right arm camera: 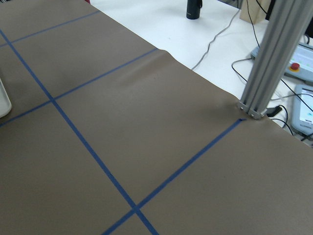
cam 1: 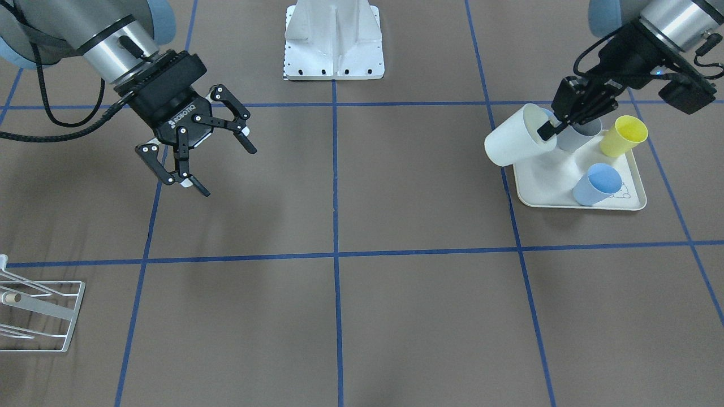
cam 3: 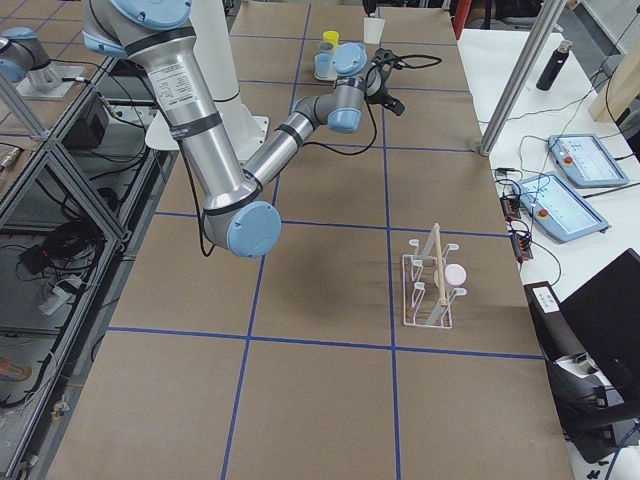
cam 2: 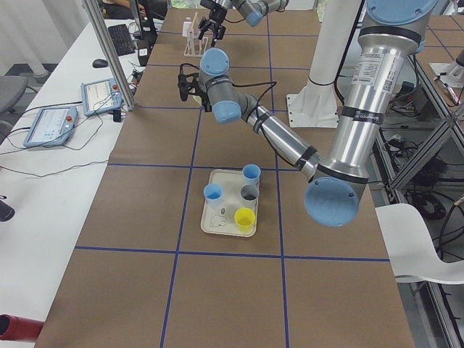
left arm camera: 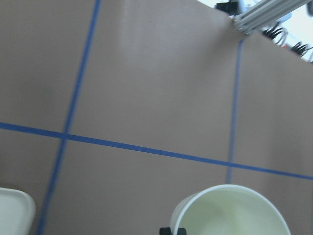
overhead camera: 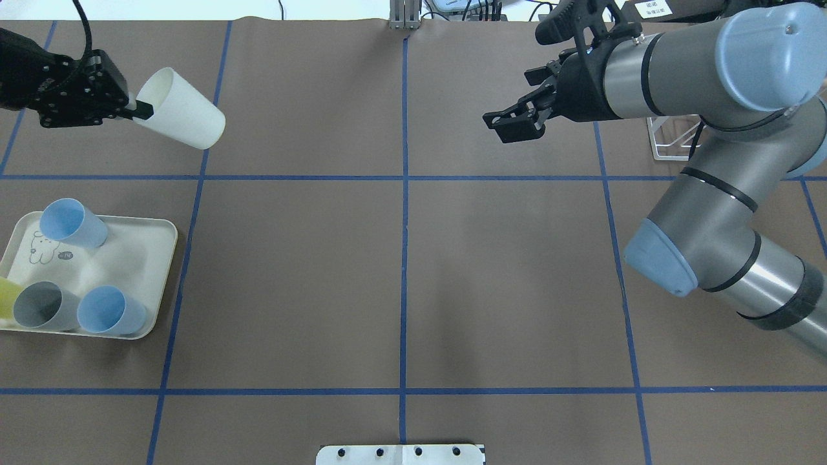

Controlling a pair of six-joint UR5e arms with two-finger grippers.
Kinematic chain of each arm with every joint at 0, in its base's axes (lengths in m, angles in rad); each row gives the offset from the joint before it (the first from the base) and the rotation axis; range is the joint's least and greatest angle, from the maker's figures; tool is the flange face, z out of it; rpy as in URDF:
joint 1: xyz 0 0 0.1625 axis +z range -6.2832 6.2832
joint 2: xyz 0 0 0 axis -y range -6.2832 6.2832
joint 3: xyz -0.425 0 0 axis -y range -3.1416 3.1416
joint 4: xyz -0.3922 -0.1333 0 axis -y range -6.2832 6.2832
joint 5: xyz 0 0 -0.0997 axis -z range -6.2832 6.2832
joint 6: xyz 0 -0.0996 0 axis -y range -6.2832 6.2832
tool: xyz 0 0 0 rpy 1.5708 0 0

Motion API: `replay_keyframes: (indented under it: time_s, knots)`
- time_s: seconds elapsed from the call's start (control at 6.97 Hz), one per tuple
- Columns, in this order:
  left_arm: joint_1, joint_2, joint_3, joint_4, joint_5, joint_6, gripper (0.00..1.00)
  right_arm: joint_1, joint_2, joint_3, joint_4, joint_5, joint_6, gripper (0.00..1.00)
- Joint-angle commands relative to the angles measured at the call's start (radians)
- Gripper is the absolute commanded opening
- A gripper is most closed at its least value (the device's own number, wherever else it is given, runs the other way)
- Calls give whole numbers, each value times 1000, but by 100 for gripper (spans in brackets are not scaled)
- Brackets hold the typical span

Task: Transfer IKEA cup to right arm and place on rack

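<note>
The left gripper [overhead camera: 132, 111] has its fingers [overhead camera: 143, 111] pinched on the rim of the white cup [overhead camera: 184, 119]. One finger is inside the cup's mouth and the other is outside on the wall (the left wrist view shows only a black finger tip at the rim). The fingers are almost together, with just the thin cup wall between them.

The right gripper [cam 1: 226, 169] holds nothing. Its fingers [cam 1: 244, 141] are spread wide apart and touch nothing. It hangs in the air over the tabletop [overhead camera: 504, 278], well apart from the cup.

The white cup is up in the air, not on the tabletop. It is tilted, mouth up. Its long axis slopes steeply down, along the length of the tabletop. The open mouth faces the left gripper. The closed bottom points toward the right gripper's side and tips steeply down.

A cream tray [overhead camera: 155, 239] sits on the tabletop near the left arm's side, apart from the held cup. On it are two blue cups [overhead camera: 71, 223], a grey cup [overhead camera: 45, 307] and a yellow cup [cam 1: 622, 135].

The rack [cam 3: 430, 290] stands on the tabletop at the right arm's end, far from the white cup.
</note>
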Motion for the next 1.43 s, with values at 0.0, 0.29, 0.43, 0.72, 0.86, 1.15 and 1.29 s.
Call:
replay_keyframes:
  time_s: [0.0, 0.29, 0.43, 0.72, 0.86, 1.15, 1.29]
  knots:
    - [119, -121, -4, -147, 11, -401, 0, -48, 44, -8, 27, -45, -13, 99]
    - [180, -178, 5, -208, 52, -468, 0, -138, 23, -37, 277, -118, -149, 98]
    - [201, -207, 14, -208, 54, -468, 0, -169, 15, -80, 415, -123, -213, 98]
    - [246, -219, 21, -217, 91, -465, 0, -236, 40, -84, 469, -125, -221, 99]
    - [254, -219, 19, -220, 95, -465, 0, -241, 38, -79, 469, -123, -255, 99]
    - [263, -218, 24, -220, 95, -463, 0, -256, 41, -74, 470, -123, -301, 99]
    - [264, -219, 28, -220, 97, -463, 0, -256, 43, -67, 470, -123, -303, 99]
